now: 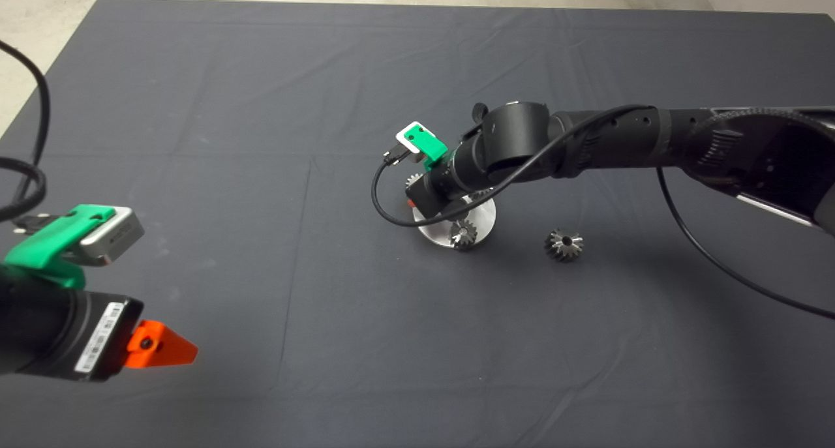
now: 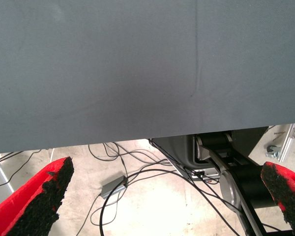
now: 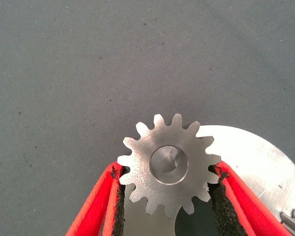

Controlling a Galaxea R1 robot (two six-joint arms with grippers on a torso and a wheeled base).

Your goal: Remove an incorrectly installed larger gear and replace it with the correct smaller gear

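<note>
Head view: right gripper (image 1: 417,203) is down over the round silvery base plate (image 1: 479,221) near the middle of the mat (image 1: 196,109), arm mostly covering it. A small star-faced gear (image 1: 464,234) sits on the plate's near edge; another like-sized gear (image 1: 564,244) lies loose on the mat, apart from the plate toward the right edge. Left gripper (image 1: 163,347) is parked at the near-left corner.

Left wrist view: left gripper (image 2: 169,201) with fingers spread wide and nothing between them, over the mat edge with cables on the floor.

Right wrist view: right gripper (image 3: 169,196) has its pads clamped on opposite teeth of the larger gear (image 3: 169,163), which overlaps the plate rim. The smaller gear cannot be told apart. Steel gear likely heavy, rigid, slick; gripping across the teeth should resist slipping.
</note>
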